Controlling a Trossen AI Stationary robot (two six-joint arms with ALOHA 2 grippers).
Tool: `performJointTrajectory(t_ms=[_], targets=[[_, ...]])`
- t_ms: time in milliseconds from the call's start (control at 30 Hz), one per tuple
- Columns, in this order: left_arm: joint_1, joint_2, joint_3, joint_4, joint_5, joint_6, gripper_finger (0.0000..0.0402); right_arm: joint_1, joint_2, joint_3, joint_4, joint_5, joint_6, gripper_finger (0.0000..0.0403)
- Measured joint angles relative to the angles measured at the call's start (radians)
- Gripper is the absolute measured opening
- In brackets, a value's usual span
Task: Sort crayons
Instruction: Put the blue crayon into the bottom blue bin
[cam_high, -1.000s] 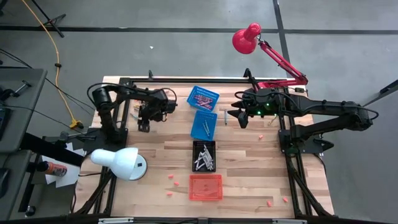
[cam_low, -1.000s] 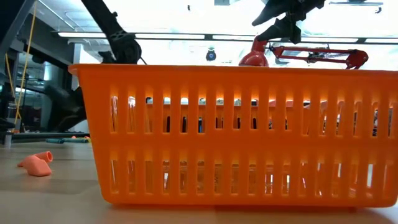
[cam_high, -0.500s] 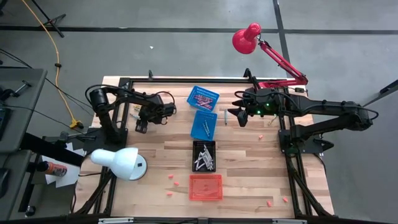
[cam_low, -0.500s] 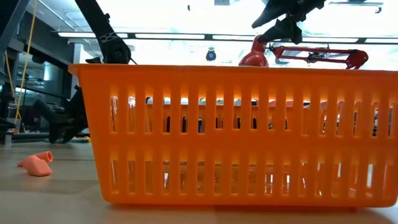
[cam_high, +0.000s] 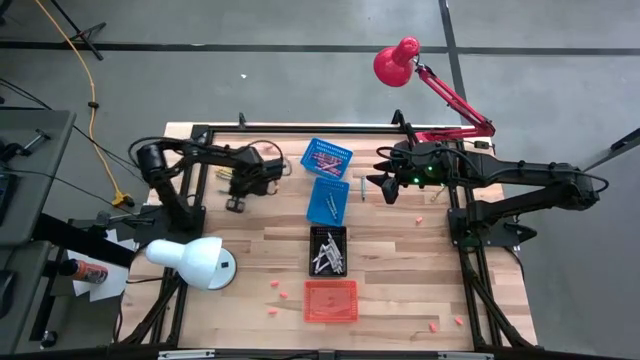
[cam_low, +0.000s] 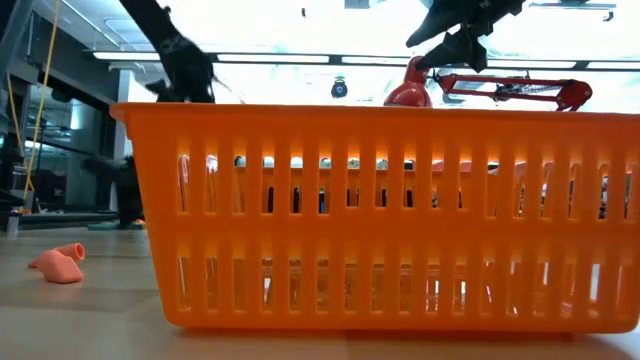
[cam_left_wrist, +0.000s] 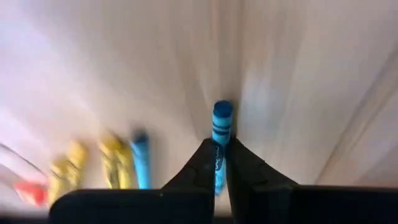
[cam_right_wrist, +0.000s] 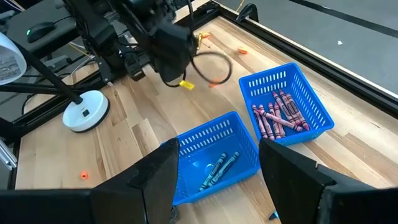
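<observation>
The left gripper (cam_left_wrist: 219, 163) pinches a blue crayon (cam_left_wrist: 220, 134) between its closed fingers above the wooden table (cam_high: 400, 270), with a second blue crayon (cam_left_wrist: 141, 160) and yellow crayons (cam_left_wrist: 111, 160) lying loose nearby. The right gripper (cam_right_wrist: 214, 177) hangs with its fingers spread wide and empty, to the right of a blue basket (cam_right_wrist: 214, 140) holding blue crayons. A second blue basket (cam_right_wrist: 311, 102) just beside it holds pink-red crayons (cam_right_wrist: 277, 115).

four baskets (cam_high: 327, 157), two lamps (cam_high: 190, 262), two arms (cam_high: 190, 165)
</observation>
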Motion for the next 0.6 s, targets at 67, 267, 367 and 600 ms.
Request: performJointTrajectory(t_ms=[67, 267, 367, 600], targets=[[0.0, -0.051, 0.018, 0.028, 0.057, -0.054, 0.0004, 0.0, 0.0, 0.0, 0.0, 0.0, 0.0, 0.0217], [-0.012, -0.316, 0.028, 0.192, 0.22, -0.324, 0.0001, 0.0, 0.0, 0.0, -0.001, -0.002, 0.0, 0.0217], [-0.035, -0.457, 0.028, 0.358, 0.258, -0.468, 0.0001, 0.0, 0.0, 0.0, 0.0, -0.005, 0.0, 0.0217], [-0.154, -0.637, 0.03, 0.865, 0.26, -0.74, 0.0001, 0.0, 0.0, 0.0, 0.022, -0.058, -0.001, 0.0217]])
